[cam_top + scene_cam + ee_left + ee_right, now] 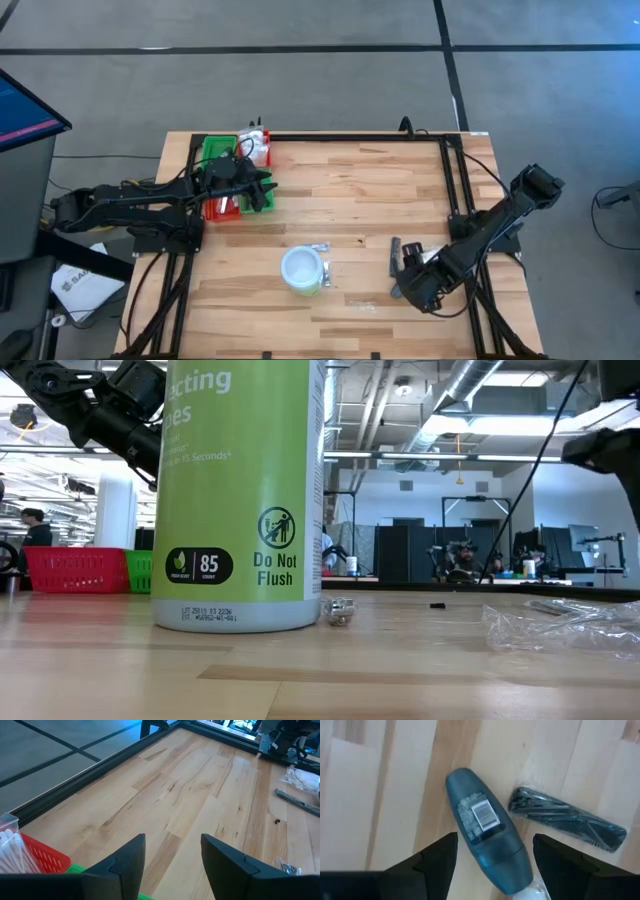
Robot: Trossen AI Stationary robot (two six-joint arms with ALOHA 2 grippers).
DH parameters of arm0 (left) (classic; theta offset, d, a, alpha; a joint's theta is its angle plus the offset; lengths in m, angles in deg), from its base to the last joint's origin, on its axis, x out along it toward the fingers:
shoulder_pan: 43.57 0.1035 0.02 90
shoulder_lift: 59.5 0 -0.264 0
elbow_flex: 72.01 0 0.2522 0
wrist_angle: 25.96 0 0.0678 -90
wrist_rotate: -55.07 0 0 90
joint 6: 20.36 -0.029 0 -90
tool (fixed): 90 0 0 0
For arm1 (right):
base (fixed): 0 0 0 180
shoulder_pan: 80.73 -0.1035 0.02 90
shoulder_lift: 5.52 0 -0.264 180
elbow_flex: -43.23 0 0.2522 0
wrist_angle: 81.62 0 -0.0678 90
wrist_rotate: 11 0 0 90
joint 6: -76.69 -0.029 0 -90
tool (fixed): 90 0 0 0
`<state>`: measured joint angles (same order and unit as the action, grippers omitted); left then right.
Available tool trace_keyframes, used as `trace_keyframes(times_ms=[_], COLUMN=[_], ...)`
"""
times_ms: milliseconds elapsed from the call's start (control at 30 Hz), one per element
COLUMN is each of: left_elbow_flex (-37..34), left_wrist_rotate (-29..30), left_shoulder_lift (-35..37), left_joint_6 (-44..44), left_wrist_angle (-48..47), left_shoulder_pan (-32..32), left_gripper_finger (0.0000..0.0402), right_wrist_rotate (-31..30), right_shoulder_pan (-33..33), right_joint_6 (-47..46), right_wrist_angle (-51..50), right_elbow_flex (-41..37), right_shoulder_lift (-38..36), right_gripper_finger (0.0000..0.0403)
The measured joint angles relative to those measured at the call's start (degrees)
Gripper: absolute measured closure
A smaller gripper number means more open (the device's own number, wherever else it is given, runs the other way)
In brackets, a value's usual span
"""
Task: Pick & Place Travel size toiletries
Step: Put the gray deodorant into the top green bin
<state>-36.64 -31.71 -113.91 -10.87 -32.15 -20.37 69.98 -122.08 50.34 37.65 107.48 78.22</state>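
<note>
1. Toiletries were split between two places: some sat in the red and green tray [213,152] at the far left of the tabletop [350,190], while a dark oval roll-on bottle [485,851] and a black wrapped comb [567,819] lay near the right edge.
2. The right hand [492,865] hung over the roll-on with its fingers spread to either side, gripping nothing. The bottle lay slantwise to the fingers, so closing on it could have twisted it or squeezed it out sideways.
3. The comb lay just beside the bottle. A drop slightly off target could have caught its wrapper or nudged it away.
4. The roll-on's rounded, smooth body looked likely to slip in a shallow pinch during a carry across the tabletop.
5. The left hand [172,865] hovered over the tray edge, fingers apart and empty. If both arms reached the tray together, they could have collided.
6. The white tub [302,270] stood between the right arm and the tray, and a low carry might have clipped it.
</note>
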Motion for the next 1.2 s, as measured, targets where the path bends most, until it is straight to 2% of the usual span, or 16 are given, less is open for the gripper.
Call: trace_keyframes(times_ms=[267,833,967,1133,1200], left_elbow_flex=[0.0,0.0,0.0,0.0,0.0], left_wrist_rotate=[0.04,0.57,0.76,0.76,0.75], left_shoulder_lift=[0.0,0.0,0.0,-0.02,-0.01], left_joint_6=[0.0,-0.17,-0.17,-0.2,-0.2], left_wrist_angle=[0.15,0.23,0.22,0.22,0.22], left_shoulder_pan=[0.0,0.0,0.02,0.02,0.02], left_gripper_finger=[0.0218,0.0218,0.0218,0.0218,0.0218], right_wrist_rotate=[2.09,3.01,3.02,3.02,3.21], right_shoulder_pan=[-0.26,0.29,0.42,0.54,0.83], right_joint_6=[2.14,2.97,2.97,2.97,2.93], right_wrist_angle=[1.15,17.43,17.76,19.01,19.56], right_elbow_flex=[-4.46,-14.3,-14.5,-14.5,-14.5], right_shoulder_lift=[0.0,0.0,0.0,0.0,0.0], right_gripper_finger=[0.0154,0.0155,0.0171,0.0214,0.0214])
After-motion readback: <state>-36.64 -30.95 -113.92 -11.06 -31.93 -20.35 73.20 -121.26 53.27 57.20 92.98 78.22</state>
